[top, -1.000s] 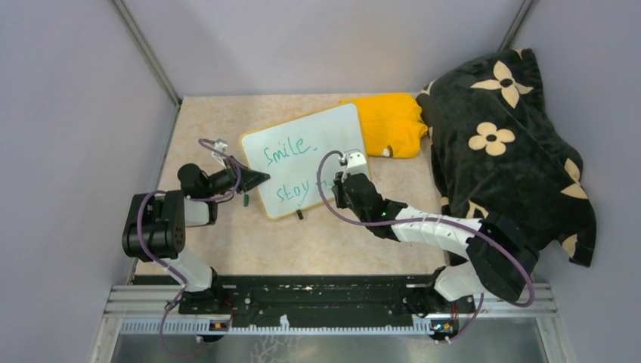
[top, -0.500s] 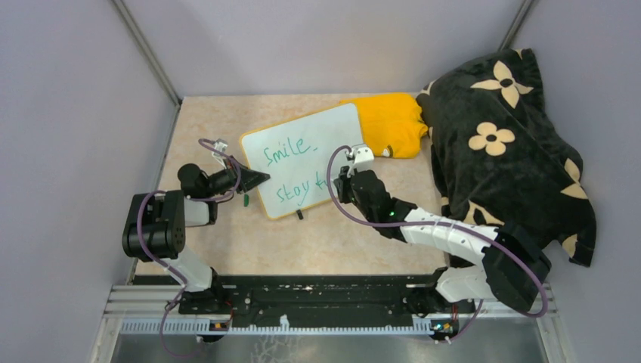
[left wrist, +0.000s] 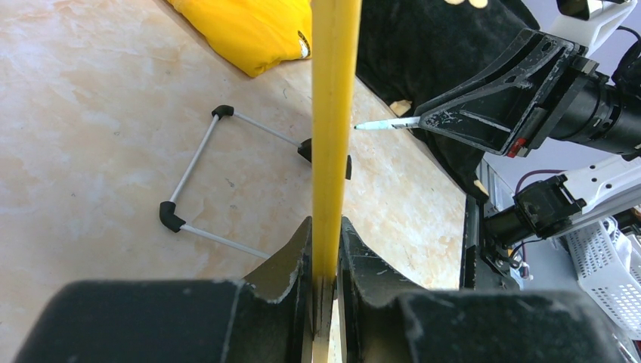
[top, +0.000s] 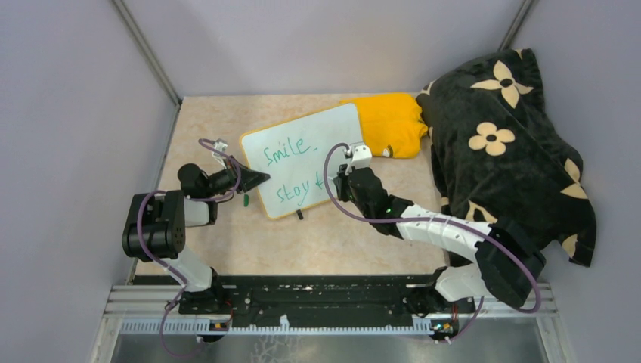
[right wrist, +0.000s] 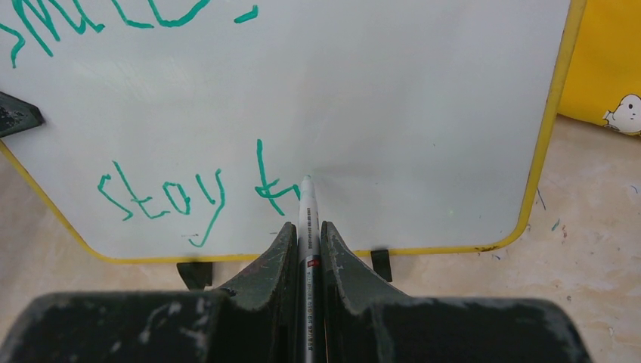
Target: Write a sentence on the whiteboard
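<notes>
I am watching the whiteboard (top: 332, 130) standing propped at a tilt near the middle of the table (top: 325, 242), its far right corner lying just beside a yellow cloth (top: 393, 121). A black flowered blanket (top: 506, 144) is filling the right side. My left gripper (left wrist: 325, 249) is pinching the board's yellow rim on its left edge, jaws nearly together with the rim sandwiched between them. In the left wrist view I am seeing the board edge-on, with its wire stand (left wrist: 198, 155) resting on the table behind it. My right gripper (right wrist: 306, 242) is squeezing a marker (right wrist: 305, 219), jaws narrow around the barrel, and is pointing it at the board's lower half. The sentence (right wrist: 162, 198) is showing in green: "Smile" on the upper line, "stay" below it, and a fresh crossed stroke starting the next word. The marker tip is sitting at the right end of that stroke, seemingly touching the surface.
</notes>
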Available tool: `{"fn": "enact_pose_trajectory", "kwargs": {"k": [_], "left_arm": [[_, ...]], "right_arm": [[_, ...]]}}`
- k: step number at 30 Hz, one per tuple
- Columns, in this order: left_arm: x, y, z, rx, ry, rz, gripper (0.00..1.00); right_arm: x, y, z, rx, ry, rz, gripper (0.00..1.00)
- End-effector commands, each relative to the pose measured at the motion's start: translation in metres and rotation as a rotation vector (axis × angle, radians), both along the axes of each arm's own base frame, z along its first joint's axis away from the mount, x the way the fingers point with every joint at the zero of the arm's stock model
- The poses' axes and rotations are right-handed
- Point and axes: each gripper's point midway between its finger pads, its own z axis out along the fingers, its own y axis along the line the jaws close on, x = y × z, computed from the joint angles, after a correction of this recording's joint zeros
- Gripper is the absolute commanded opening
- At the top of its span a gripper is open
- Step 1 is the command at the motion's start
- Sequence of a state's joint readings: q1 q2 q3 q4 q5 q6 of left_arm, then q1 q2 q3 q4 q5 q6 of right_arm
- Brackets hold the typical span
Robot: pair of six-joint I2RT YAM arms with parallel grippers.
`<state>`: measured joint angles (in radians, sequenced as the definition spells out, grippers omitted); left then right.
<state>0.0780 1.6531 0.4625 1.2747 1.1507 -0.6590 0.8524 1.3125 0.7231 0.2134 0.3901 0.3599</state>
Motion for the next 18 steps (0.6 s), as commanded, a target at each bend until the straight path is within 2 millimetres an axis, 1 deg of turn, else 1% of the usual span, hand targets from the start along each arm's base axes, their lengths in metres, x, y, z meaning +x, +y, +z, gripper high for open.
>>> {"fn": "enact_pose_trajectory", "kwargs": {"k": [1,18], "left_arm": [[0.0,-0.005,0.005,0.012,-0.038,-0.029,0.2],[0.0,-0.005,0.005,0.011,-0.034,-0.031,0.2]], "right_arm": [[0.009,0.006,0.02,0.042,-0.039,0.0,0.0],[0.01,0.005,0.004,0.016,-0.012,-0.009,0.0]]}}
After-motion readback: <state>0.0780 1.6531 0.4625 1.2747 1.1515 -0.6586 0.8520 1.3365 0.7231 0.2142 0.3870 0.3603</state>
